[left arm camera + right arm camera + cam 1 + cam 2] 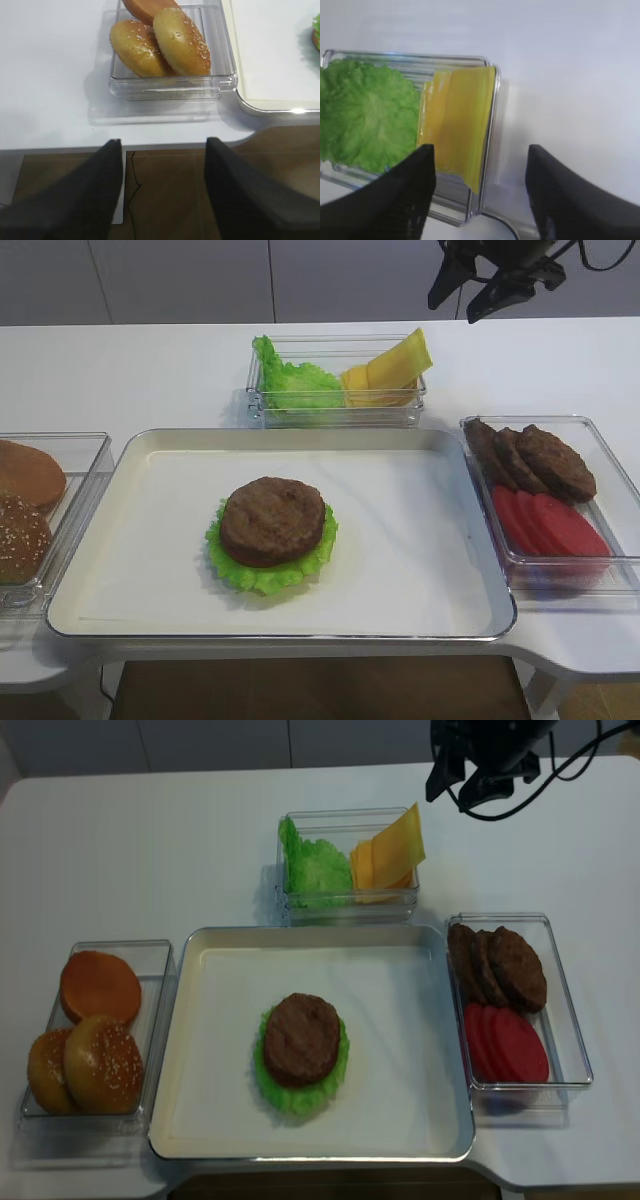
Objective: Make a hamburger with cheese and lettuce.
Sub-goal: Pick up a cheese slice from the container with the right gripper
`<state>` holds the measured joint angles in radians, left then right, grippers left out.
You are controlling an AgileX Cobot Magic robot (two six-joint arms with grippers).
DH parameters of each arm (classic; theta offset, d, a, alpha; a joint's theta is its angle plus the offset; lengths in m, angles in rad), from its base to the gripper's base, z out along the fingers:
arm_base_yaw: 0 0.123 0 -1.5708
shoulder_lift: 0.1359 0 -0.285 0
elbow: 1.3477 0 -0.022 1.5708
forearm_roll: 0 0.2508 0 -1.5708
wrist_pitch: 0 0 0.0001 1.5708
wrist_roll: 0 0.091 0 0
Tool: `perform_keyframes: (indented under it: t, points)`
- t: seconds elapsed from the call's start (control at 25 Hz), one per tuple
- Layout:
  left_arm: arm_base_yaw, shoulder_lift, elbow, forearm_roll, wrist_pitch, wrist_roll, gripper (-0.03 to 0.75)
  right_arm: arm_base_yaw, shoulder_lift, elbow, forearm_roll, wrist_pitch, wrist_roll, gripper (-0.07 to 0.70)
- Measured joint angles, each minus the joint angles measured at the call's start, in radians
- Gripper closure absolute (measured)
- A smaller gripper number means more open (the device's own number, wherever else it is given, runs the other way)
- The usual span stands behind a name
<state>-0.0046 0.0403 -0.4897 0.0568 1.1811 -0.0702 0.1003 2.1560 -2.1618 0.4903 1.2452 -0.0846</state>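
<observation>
With right end effector (480, 195) above cheese (454, 127), fingers spread, empty: bring one finger inside clear tub (349, 900), other outside wall, pinch raised slice edge only. Cheese leans upright in tub's right half, beside leaf bunch (362, 117). Carry slice to hamburger (272, 530) on tray (130, 585); lettuce (262, 576) already underneath patty. Left end effector (160, 187) spread, idle near buns (160, 42). Slice count unclear; right fingertips in full view.

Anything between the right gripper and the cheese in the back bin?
Nothing visible. The right gripper hangs open above and right of the cheese, which leans at the bin's right end beside the lettuce, its top uncovered.
</observation>
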Motion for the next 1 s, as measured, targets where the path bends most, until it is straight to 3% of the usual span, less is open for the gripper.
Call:
perform_keyframes:
  t: [0.68, 1.0]
  points:
    - [0.0, 0.02, 0.0, 0.0, 0.0, 0.0, 0.323, 0.009, 0.165, -0.187, 0.06, 0.002, 0.015, 0.184]
    - [0.0, 0.047, 0.0, 0.0, 0.0, 0.0, 0.323, 0.009, 0.193, -0.202, 0.062, 0.002, 0.015, 0.184]
